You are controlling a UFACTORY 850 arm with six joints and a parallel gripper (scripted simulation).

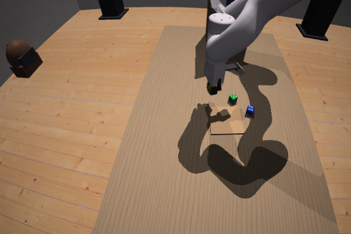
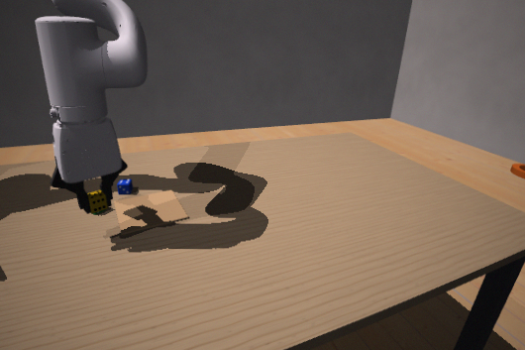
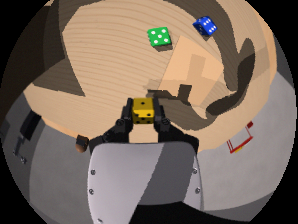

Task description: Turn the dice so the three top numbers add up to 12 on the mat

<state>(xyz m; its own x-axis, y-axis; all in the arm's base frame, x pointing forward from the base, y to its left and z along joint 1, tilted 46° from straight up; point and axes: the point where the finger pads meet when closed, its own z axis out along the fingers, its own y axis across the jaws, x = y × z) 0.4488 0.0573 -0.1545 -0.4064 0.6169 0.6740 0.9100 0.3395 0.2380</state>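
Dice: three total, one yellow, one green, one blue. One mat. One arm with one gripper.

Left to right in the top view: yellow die point(image 1: 212, 89), green die point(image 1: 233, 99), blue die point(image 1: 250, 111). Mat point(image 1: 228, 126) is a small tan square lying flat on the surface point(image 1: 159, 175), just below the green and blue dice in that view, partly under the arm's shadow.

Gripper point(image 3: 143, 123) points down, and the black fingers are partly closed, clamped on the yellow die from two opposite sides. Wrist view shows that die pinched between the tips with one pip visible on the face toward the camera. Exterior view shows a side face with several dark pips; can't count them reliably. Yellow die point(image 2: 97, 200) sits off the mat, beside its left corner in the exterior view; whether it touches the surface or is lifted just clear, can't tell.

Green die rests on the surface just off the mat's far edge; five white pips up in the wrist view point(image 3: 158, 36). Blue die point(image 3: 206, 26) is near the mat's corner, also off it as far as I can see; top pip count not readable. Neither is touched by the fingers. Green is hidden behind the gripper in the exterior view; blue point(image 2: 125, 185) shows just right of it.
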